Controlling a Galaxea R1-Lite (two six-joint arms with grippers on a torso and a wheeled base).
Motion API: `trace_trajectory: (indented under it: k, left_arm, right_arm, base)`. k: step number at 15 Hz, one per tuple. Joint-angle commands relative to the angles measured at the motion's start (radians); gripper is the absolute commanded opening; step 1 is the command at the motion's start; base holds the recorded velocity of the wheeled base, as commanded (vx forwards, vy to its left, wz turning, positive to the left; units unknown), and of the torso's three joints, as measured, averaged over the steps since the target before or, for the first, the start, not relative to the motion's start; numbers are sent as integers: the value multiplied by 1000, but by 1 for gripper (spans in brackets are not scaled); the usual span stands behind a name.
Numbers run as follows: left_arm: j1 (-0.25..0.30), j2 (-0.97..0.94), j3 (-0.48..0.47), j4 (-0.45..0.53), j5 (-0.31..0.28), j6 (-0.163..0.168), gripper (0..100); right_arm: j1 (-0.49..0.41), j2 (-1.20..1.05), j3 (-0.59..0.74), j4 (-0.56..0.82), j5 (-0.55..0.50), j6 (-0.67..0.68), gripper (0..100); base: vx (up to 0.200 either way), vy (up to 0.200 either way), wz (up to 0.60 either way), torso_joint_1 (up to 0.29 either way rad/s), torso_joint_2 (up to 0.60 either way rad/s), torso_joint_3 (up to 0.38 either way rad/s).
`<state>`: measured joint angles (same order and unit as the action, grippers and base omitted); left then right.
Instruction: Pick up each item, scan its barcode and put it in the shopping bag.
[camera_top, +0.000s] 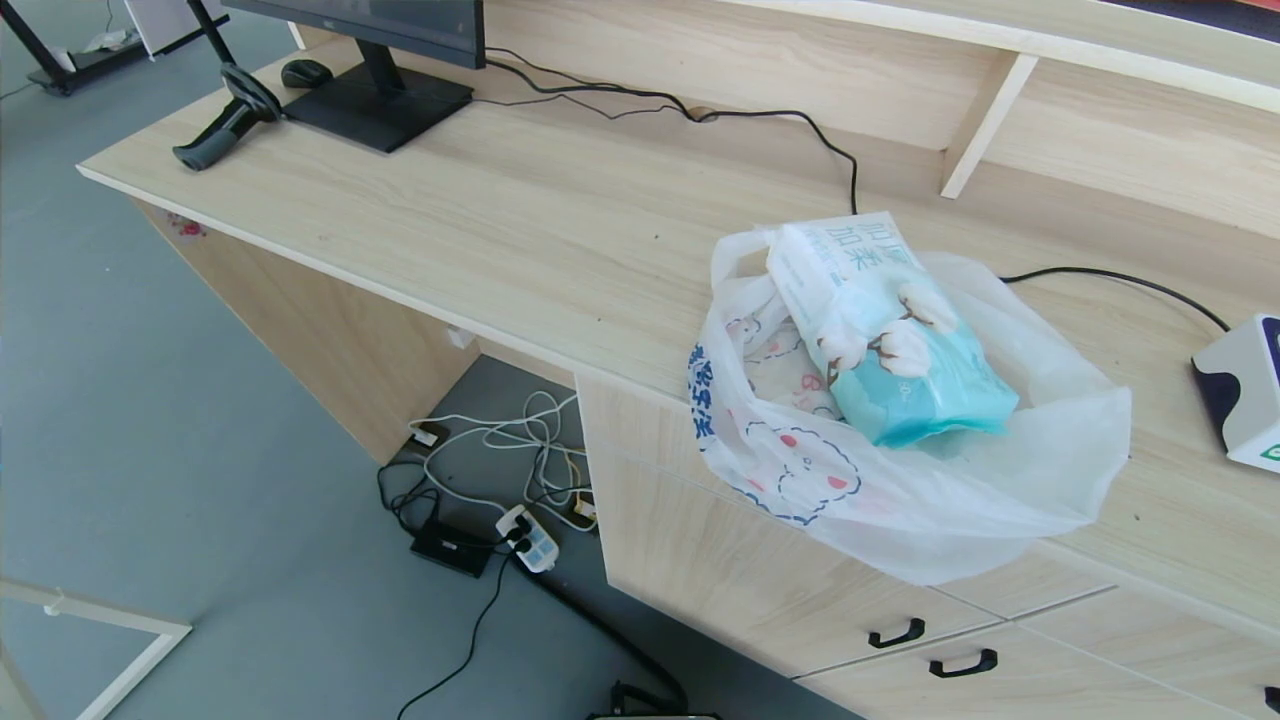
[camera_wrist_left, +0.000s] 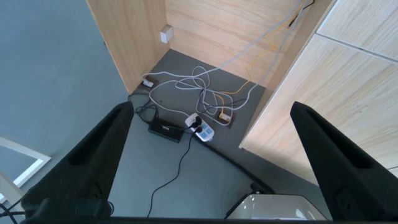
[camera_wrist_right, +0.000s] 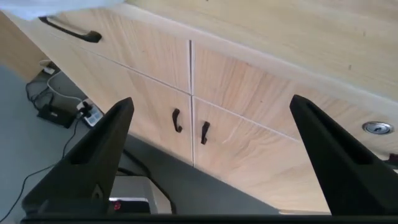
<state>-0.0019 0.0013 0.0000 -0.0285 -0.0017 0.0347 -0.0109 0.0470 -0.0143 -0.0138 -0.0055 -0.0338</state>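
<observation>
wooden counter (camera_top: 560, 230) up top, tissue pack (camera_top: 890, 340) sitting inside the shopping bag (camera_top: 1000, 480) at its near edge. left gripper (camera_wrist_left: 211, 109) and right gripper (camera_wrist_right: 211, 102) hang low, both spread wide, empty. bagging looks done; any further item means lifting to counter height.

Bright, even daylight; soft shadows, sharp focus.

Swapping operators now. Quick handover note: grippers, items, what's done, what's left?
Left gripper: open, empty, held above the floor cables.
Right gripper: open, empty, facing the drawer fronts.
Shopping bag lies at the desk edge, with the teal pack inside, sticking out of its mouth.
Handheld scanner rests by the monitor, on the robot's far left.
Done: teal pack bagged.
Left: scan and bag any further items.
</observation>
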Motion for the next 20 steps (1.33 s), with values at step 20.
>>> trace_trajectory:
  k: [20]
  left_arm:
    - [0,0,0,2,0,-2,100]
  right_arm:
    - [-989,1464,-710,-1253,788,321,100]
  base:
    - [0,0,0,0,0,0]
